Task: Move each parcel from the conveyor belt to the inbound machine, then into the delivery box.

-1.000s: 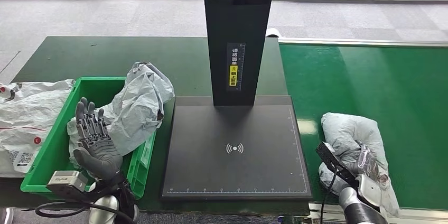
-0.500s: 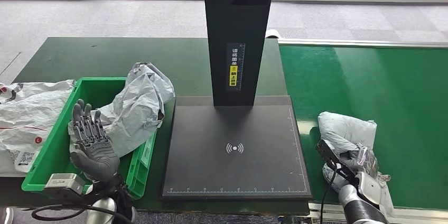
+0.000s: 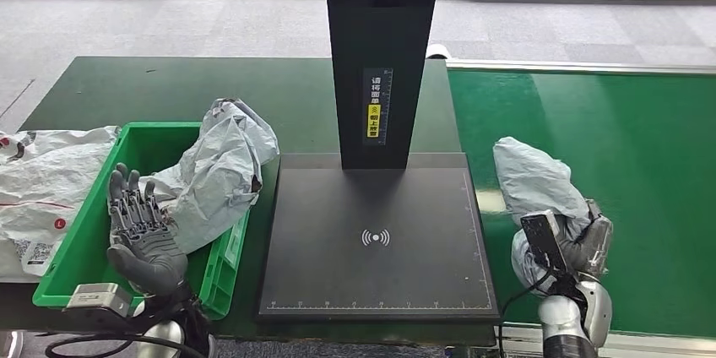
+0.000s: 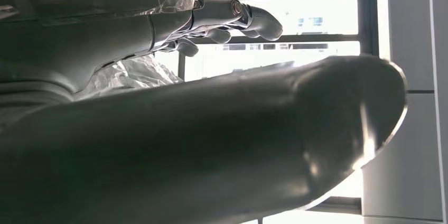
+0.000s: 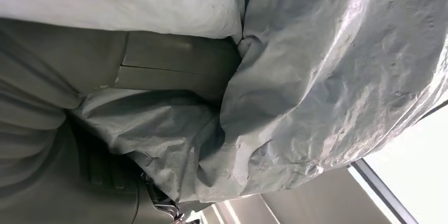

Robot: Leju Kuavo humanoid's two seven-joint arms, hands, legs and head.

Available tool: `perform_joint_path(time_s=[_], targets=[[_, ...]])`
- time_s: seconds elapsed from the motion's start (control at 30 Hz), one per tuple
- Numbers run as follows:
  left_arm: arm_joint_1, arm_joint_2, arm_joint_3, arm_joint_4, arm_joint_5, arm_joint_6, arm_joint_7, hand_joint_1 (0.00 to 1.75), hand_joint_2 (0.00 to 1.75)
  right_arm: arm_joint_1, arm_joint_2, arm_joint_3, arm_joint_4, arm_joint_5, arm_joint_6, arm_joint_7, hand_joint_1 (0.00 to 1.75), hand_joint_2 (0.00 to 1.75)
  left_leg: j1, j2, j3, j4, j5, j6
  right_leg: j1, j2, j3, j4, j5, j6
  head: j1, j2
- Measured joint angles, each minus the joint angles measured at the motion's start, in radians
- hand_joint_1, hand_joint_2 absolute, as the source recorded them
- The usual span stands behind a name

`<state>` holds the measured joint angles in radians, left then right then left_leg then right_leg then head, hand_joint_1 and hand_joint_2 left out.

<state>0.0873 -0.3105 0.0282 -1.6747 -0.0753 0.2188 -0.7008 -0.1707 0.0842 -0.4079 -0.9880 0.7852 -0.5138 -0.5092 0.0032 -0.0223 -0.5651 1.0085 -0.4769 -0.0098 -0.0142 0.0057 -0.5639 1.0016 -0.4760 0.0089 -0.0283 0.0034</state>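
Note:
A grey plastic-wrapped parcel (image 3: 535, 181) is gripped from below by my right hand (image 3: 583, 244) and tilted up over the green conveyor belt (image 3: 642, 155), just right of the black inbound machine platform (image 3: 376, 240). The right wrist view shows the crinkled parcel (image 5: 338, 76) pressed against the hand (image 5: 63, 145). My left hand (image 3: 143, 231) hovers palm-up, fingers spread and empty, over the near end of the green delivery box (image 3: 89, 231). A grey parcel (image 3: 219, 168) lies in that box, draped over its right wall. The left wrist view shows the fingers (image 4: 232, 12) spread with the parcel (image 4: 127, 73) behind.
The machine's black column (image 3: 380, 54) rises from the back of the platform. More white and grey parcels (image 3: 42, 181) lie on the dark table left of the box. Grey carpet and windows lie beyond the table.
My right hand has raised and tilted the parcel up off the belt, carrying it a little left toward the machine. My left hand has drifted slightly back toward me.

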Motion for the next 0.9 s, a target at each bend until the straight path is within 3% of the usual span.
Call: perform_joint_path(time_s=[0.2, 0.4, 0.63, 0.9], targets=[[-0.008, 0.0, 0.0, 0.018, 0.009, -0.01, 0.0, 0.0, 0.0, 0.121, 0.047, 0.058, -0.256, -0.093, 0.024, -0.074, 1.75, 1.75, 0.0, 0.001, -0.001, 0.0, 0.0, 0.0, 0.0, 0.0, -0.001, 0.0, 0.0, 0.0, 0.0, 0.0], [-0.029, 0.0, 0.0, 0.042, 0.009, -0.04, 0.0, 0.0, 0.0, 0.17, 0.081, 0.179, -0.404, -0.072, 0.067, -0.065, 1.75, 1.75, 0.0, 0.003, -0.001, 0.0, 0.001, -0.001, 0.0, 0.002, -0.002, 0.0, 0.0, 0.0, 0.0, 0.0], [-0.057, 0.0, 0.0, 0.078, 0.004, -0.061, 0.0, 0.0, 0.0, 0.153, 0.097, 0.311, -0.416, -0.066, 0.112, -0.038, 1.75, 1.75, 0.0, 0.004, -0.001, 0.0, 0.001, -0.001, 0.0, 0.002, -0.002, 0.001, 0.001, -0.001, 0.0, 0.0], [-0.086, 0.0, -0.001, 0.123, 0.002, -0.07, 0.0, 0.0, 0.0, 0.069, 0.127, 0.406, -0.276, -0.109, 0.207, -0.038, 1.75, 1.75, 0.0, 0.005, 0.0, 0.0, 0.002, -0.002, 0.0, 0.004, -0.003, 0.001, 0.002, -0.001, 0.0, 0.0]])
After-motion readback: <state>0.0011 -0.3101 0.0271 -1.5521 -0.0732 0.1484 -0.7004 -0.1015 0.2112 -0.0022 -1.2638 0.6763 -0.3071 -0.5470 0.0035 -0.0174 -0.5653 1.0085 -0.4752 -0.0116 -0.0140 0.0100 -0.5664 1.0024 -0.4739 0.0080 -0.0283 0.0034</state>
